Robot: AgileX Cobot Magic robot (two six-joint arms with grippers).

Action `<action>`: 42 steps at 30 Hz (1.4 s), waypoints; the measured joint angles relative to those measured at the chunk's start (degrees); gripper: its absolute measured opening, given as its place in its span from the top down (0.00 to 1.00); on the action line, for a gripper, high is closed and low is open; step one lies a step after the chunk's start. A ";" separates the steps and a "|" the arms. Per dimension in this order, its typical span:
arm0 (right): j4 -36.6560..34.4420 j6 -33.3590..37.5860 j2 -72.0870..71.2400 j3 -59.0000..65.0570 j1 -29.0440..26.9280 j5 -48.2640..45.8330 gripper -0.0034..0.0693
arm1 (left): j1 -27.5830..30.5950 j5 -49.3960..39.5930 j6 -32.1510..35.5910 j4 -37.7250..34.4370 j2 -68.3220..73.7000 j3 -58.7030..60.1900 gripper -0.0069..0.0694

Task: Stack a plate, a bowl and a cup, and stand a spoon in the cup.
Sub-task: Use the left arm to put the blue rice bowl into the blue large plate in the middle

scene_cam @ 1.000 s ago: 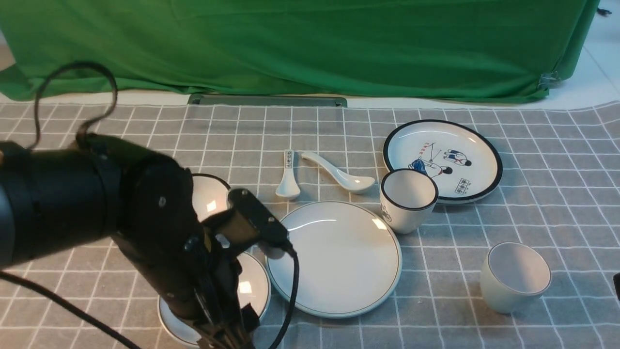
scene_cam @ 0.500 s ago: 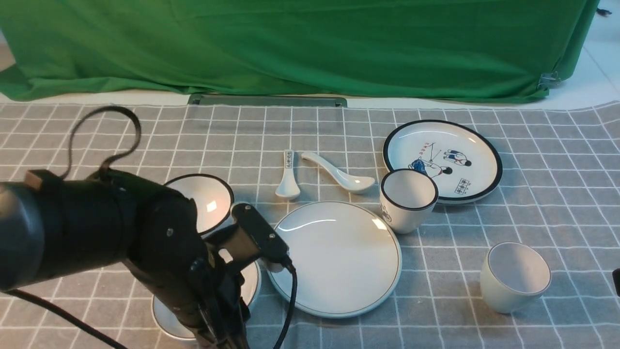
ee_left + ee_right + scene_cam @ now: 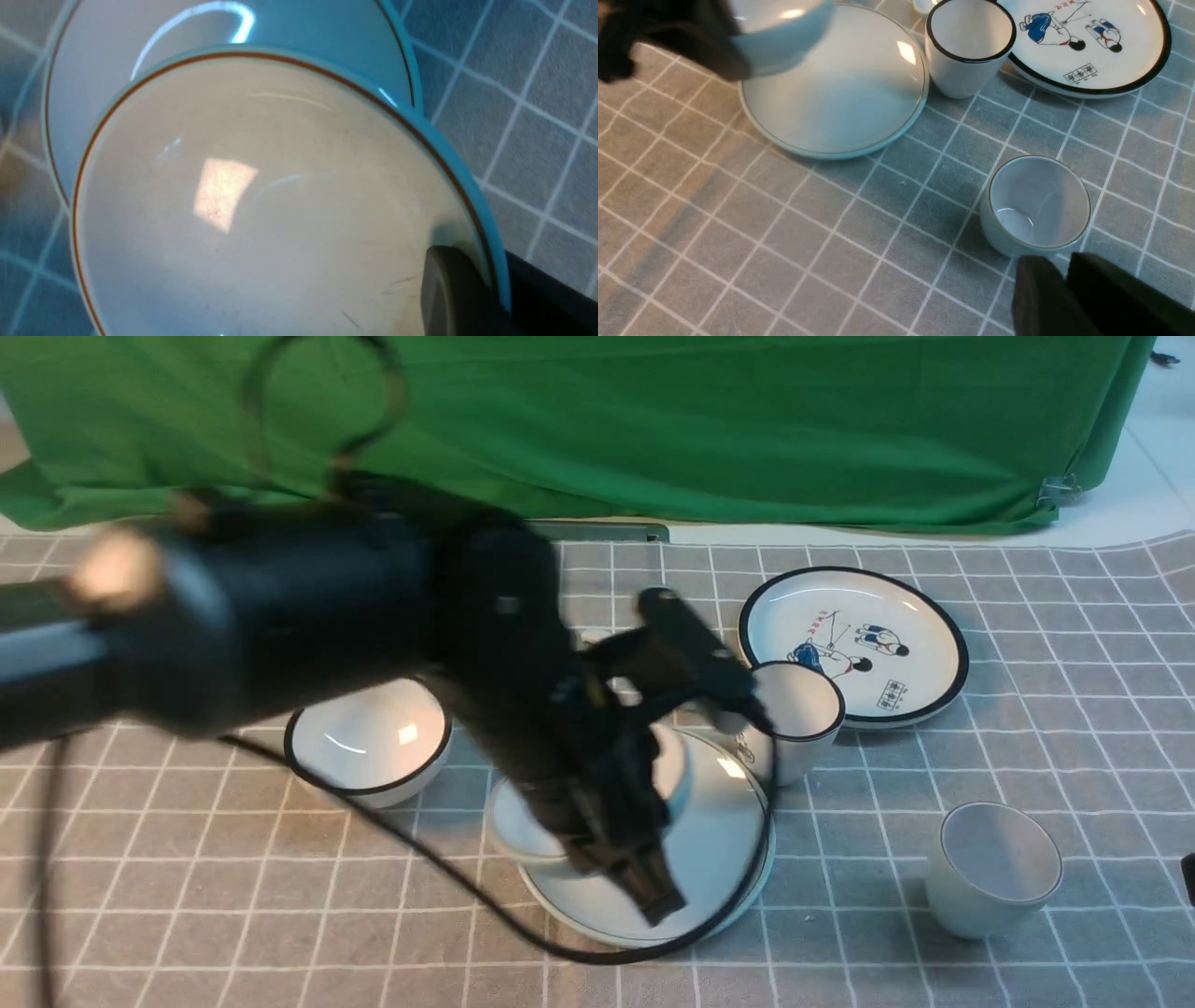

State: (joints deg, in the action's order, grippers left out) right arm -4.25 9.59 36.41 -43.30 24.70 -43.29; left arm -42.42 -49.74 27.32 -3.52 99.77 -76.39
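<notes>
My left gripper [image 3: 644, 887] is shut on the near rim of the shallow white bowl [image 3: 523, 826] and holds it tilted just above the plain white plate [image 3: 724, 845]. In the left wrist view one finger [image 3: 448, 294] sits inside the bowl [image 3: 280, 186], with the plate [image 3: 303, 28] right beneath. The plain cup [image 3: 994, 868] stands upright at the front right. My right gripper [image 3: 1057, 261] is slightly open and empty, high above the table. The white spoon is hidden behind my left arm.
A black-rimmed bowl [image 3: 369, 742] stands left of the plate. A black-rimmed cup [image 3: 798, 709] stands at the plate's far right edge, touching the cartoon plate [image 3: 854, 644]. A green cloth hangs behind the table.
My left arm has lifted the shallow bowl from the front left and carried it right, over the plain plate. The black-rimmed bowl is now uncovered.
</notes>
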 joint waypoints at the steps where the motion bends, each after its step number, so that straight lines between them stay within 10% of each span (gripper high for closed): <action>1: 0.00 0.00 0.00 0.00 0.00 -0.16 0.78 | -0.62 -0.06 0.00 1.65 2.81 -2.21 0.87; 19: 0.00 0.00 0.00 0.00 0.00 -1.49 0.78 | -1.06 0.58 3.23 2.79 13.50 -9.03 0.84; 27: 0.00 -1.37 0.00 0.00 0.00 -2.22 0.70 | -1.06 -1.64 3.53 3.52 14.34 -9.03 0.60; 35: 0.15 -1.61 5.96 -0.61 0.00 -6.28 0.42 | -1.06 -6.44 2.39 3.52 13.61 -9.49 0.38; 42: 4.25 -2.21 20.76 -4.43 0.00 -6.24 0.40 | -1.06 -7.06 -4.75 0.71 2.71 -9.38 0.59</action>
State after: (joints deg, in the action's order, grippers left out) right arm 0.00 7.38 57.17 -47.73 24.70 -49.53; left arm -43.48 -56.80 22.57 -2.82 102.48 -85.78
